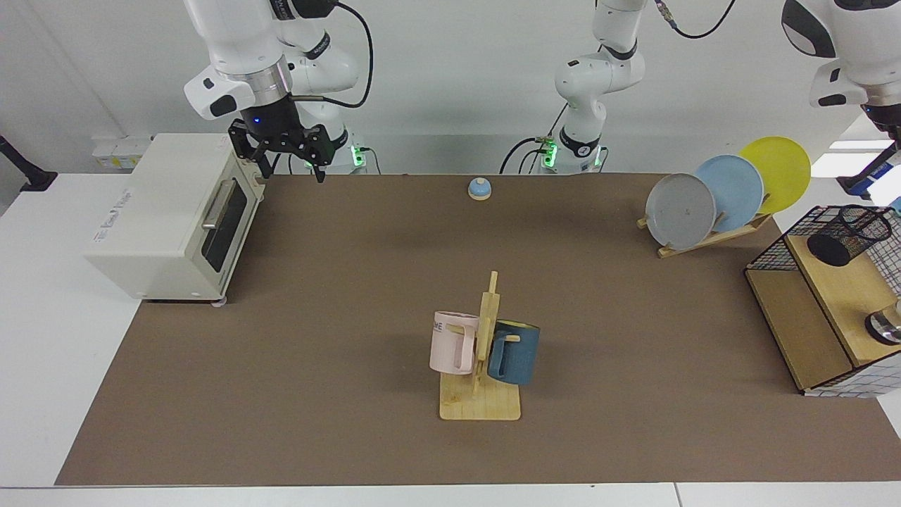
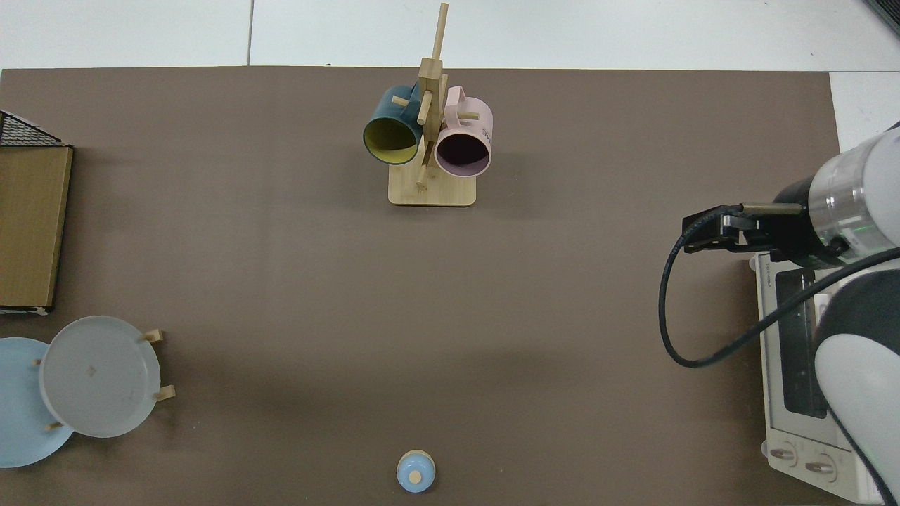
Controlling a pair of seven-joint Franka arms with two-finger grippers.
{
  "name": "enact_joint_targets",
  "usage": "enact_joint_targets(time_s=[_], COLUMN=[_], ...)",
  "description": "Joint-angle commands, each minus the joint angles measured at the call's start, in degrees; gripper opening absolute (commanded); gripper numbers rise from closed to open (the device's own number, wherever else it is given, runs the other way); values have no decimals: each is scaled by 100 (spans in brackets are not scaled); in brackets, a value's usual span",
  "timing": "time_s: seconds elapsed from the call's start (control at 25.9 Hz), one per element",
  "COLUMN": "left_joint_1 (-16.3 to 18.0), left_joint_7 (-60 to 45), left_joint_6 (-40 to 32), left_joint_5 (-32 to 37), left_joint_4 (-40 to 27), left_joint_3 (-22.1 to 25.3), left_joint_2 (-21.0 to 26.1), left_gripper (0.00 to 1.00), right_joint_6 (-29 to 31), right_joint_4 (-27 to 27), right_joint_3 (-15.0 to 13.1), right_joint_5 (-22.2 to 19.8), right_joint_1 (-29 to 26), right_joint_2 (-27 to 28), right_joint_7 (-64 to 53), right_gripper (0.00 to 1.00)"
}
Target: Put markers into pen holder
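I see the left gripper (image 1: pixel 888 137) at frame edge above the holder (image 1: pixel 847 234), marker (image 1: pixel 867 177) beneath; grip unclear. Right gripper (image 1: pixel 288 156) waits spread by the toaster (image 1: pixel 169 215).

The bench (image 1: pixel 317 296) lies open across the middle of the frame, broken only by the mug rack (image 1: pixel 481 366) at lower centre. At right, the plate rack (image 1: pixel 711 204) and wire shelf (image 1: pixel 781 232) crowd the pen holder (image 1: pixel 848 234), whose mouth is uncovered.
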Motion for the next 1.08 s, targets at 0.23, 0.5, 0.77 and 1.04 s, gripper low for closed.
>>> enact_joint_targets(time_s=[0.23,0.5,0.77,1.04], left_joint_1=[684,922,921,1045], left_joint_7=[381,390,390,381], left_joint_6=[912,973,955,973], left_joint_5=[360,404,404,395], left_joint_4=[78,51,-115,-309], left_joint_3=[-44,-44,-53,-44], left_joint_2=[591,784,793,890], left_gripper=[0,0,0,0], right_joint_6=[2,2,2,2], right_joint_4=[-72,-72,-72,-72], right_joint_3=[77,68,77,77], right_joint_5=[33,33,33,33], right_joint_1=[-109,-109,-100,-109], right_joint_2=[-68,-68,-68,-68], right_joint_7=[68,68,68,68], right_gripper=[100,100,100,100])
